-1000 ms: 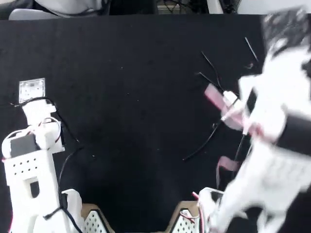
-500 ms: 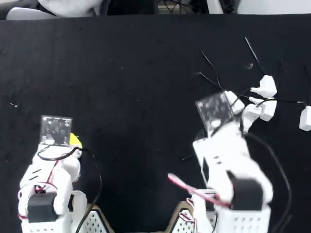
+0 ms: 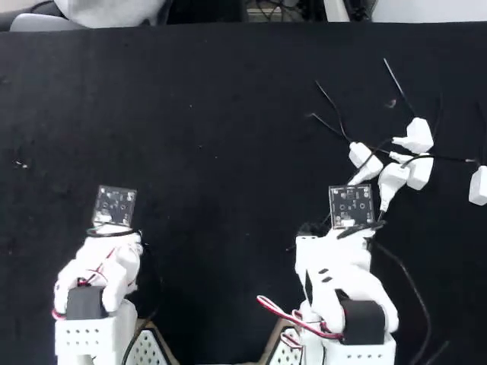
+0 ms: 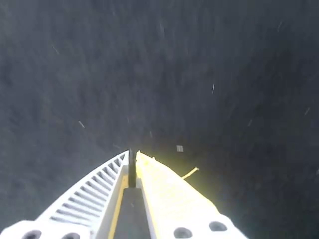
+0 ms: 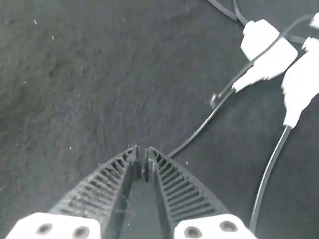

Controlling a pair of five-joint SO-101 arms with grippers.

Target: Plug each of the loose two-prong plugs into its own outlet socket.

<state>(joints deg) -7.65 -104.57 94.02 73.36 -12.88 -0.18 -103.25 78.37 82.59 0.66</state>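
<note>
Down at the near left edge of the matte black table (image 3: 213,114), the left arm (image 3: 95,274) sits folded low, the ribbed white-and-yellow left gripper (image 4: 133,155) pressed together. Beside it the right arm (image 3: 342,281) crouches too, the right gripper (image 5: 142,152) closed on nothing. Smooth white plugs (image 3: 396,163) with thin black cords cluster far right; I can't tell which pieces are sockets.

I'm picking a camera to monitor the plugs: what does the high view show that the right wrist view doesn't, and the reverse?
High view adds: the left arm, the right arm and the whole group of white plugs at the table's right side. Right wrist view adds: the right tool, shut, above the table. Shared: some of those plugs and the black table.
</note>
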